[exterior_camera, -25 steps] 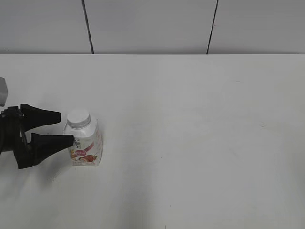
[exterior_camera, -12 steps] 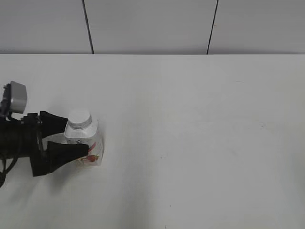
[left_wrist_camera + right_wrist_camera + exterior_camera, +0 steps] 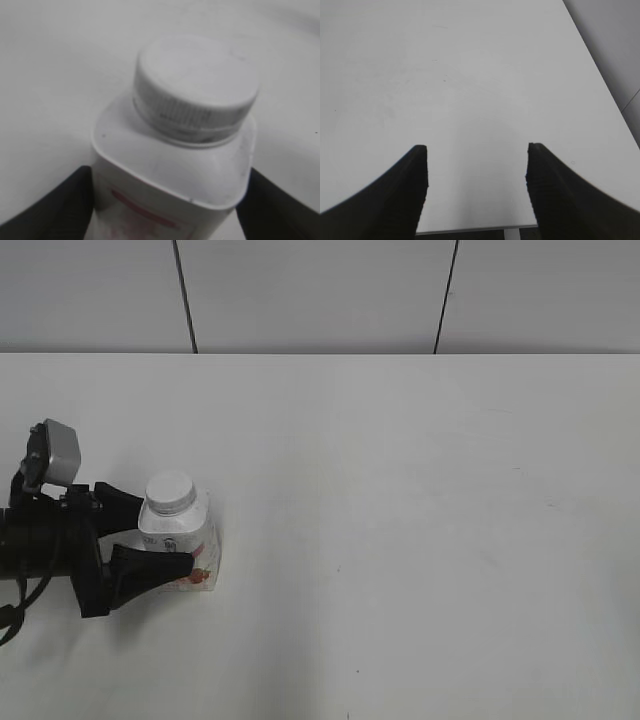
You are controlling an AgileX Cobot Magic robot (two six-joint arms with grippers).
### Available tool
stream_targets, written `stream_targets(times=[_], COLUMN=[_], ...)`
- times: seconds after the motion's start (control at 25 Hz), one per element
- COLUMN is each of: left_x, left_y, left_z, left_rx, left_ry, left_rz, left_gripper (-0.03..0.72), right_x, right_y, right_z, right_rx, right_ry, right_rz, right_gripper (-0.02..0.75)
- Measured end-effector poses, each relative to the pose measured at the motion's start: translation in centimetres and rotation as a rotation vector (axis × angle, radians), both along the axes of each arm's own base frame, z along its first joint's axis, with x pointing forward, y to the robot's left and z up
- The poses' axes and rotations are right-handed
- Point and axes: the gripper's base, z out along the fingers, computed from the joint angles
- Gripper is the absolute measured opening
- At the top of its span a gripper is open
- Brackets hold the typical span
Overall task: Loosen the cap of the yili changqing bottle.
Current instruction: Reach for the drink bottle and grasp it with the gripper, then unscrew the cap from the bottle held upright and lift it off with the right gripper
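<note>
**White bottle held between black jaws, cap not yet touched**

White plastic and white tabletop fill nearly every view. The bottle (image 3: 181, 543) stands upright near the left edge of the table (image 3: 400, 490), a small squarish carton shape with sloped shoulders and a pink-red label low on its front. Its cap (image 3: 169, 491), round with a ribbed rim, sits on the neck and looks fully screwed down.

The left gripper (image 3: 165, 538) reaches in from the left, lying low and level with the table. Its two black fingers straddle the body of the bottle, one behind it and one in front. In the left wrist view the cap (image 3: 195, 90) fills the middle, and dark fingers (image 3: 45, 205) show at both lower corners, right against the bottle's (image 3: 165, 190) sides. The jaws appear to be pinching the body, or very nearly so; a firm squeeze cannot be confirmed. This hold is likely meant to keep the bottle from spinning while the cap is twisted.

The right gripper (image 3: 476, 187) is out of the exterior view. Its own camera shows both fingers spread wide over bare table, holding nothing, with no bottle in sight. It probably has to travel across to the cap to do the twisting, so the loosening itself has not begun.
</note>
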Motion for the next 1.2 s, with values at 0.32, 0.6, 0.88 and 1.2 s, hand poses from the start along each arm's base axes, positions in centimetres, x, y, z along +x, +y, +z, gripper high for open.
stream_targets(times=[0.32, 0.6, 0.88, 1.2], left_x=[0.0, 0.0, 0.0, 0.0], left_y=[0.1, 0.0, 0.0, 0.0], left_z=[-0.1, -0.1, -0.1, -0.1], left_rx=[0.012, 0.012, 0.032, 0.06], left_ry=[0.002, 0.002, -0.051, -0.129], left_rz=[0.003, 0.002, -0.033, -0.073], left_gripper=[0.4, 0.399, 0.398, 0.397], right_x=[2.0, 6.6, 12.0, 17.7], right_y=[0.3, 1.1, 2.3, 4.0], right_z=[1.4, 4.3, 5.4, 5.8], right_rx=[0.017, 0.003, -0.016, -0.078], right_ry=[0.108, 0.276, 0.491, 0.612], right_rz=[0.014, 0.106, 0.269, 0.516], right_gripper=[0.494, 0.494, 0.494, 0.494])
